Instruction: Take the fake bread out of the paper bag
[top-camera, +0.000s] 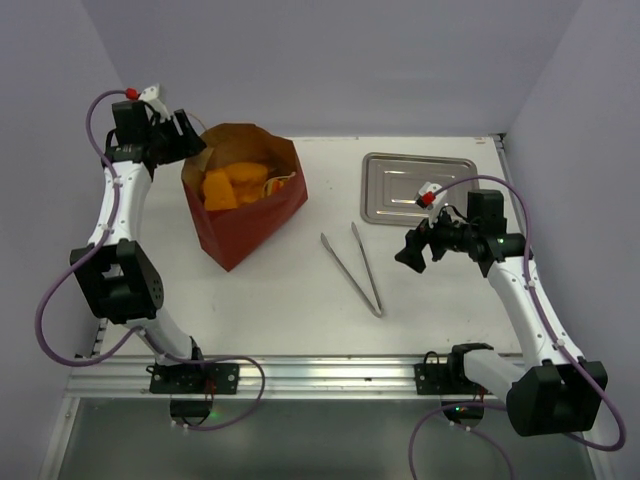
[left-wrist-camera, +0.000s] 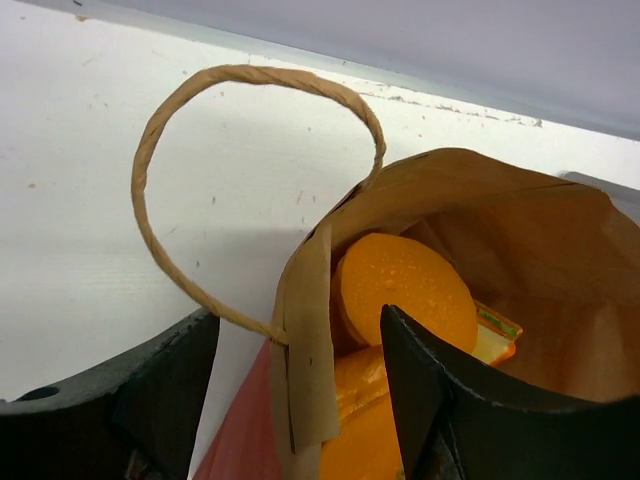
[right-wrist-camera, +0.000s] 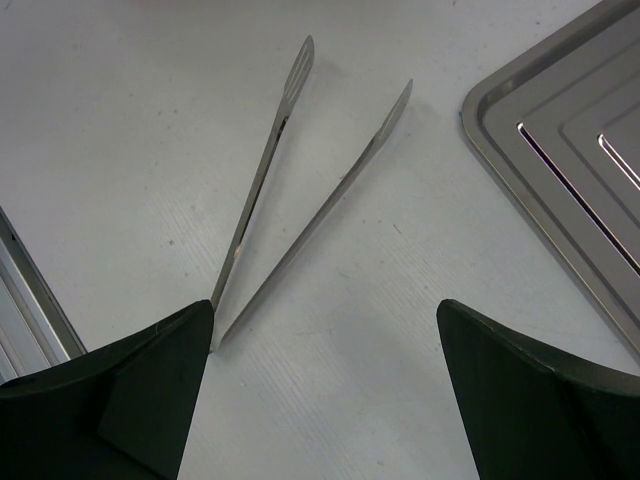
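- Nearest your left wrist camera, the left gripper (left-wrist-camera: 298, 318) is spread wide and straddles the rim of the dark red paper bag (top-camera: 245, 228). One black finger (left-wrist-camera: 150, 390) is outside the bag and the other is inside its brown lining.
- The bag's thin looped paper handle (left-wrist-camera: 150, 150) arches up just beside the outer finger.
- You find the bag standing open-mouthed at the far left of the white table (top-camera: 300, 310), with the orange fake bread (left-wrist-camera: 405, 290) still inside and not gripped.
- The slim silver metal tongs (top-camera: 352, 268) lie flat between the bag and the tray, their arms splayed.
- Your right gripper (right-wrist-camera: 325, 310) hangs open over the table near the tongs' joined end, holding nothing.
- The flat silver metal tray (top-camera: 385, 200) lies at the far right.
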